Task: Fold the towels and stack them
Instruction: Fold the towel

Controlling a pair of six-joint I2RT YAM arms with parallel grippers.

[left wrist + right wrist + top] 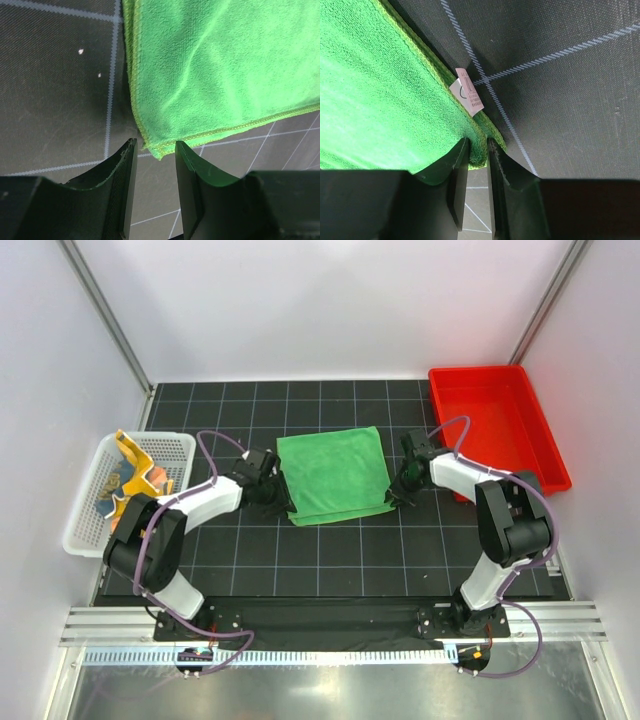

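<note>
A green towel (333,472), folded with its layers showing along the near edge, lies flat in the middle of the black gridded mat. My left gripper (282,502) is at its near left corner. In the left wrist view the jaws (156,145) stand apart, with only the tip of the towel (215,75) corner between the fingertips. My right gripper (397,492) is at the near right corner. It (479,142) is shut on the thick edge of the towel (380,100), just below a small white label (468,95). A yellow-orange towel (135,455) lies crumpled in the basket with a paler patterned cloth (112,490) under it.
A white mesh basket (85,530) stands at the left edge of the mat. A red bin (497,425) sits at the back right, close behind my right arm. White walls close in the mat on three sides.
</note>
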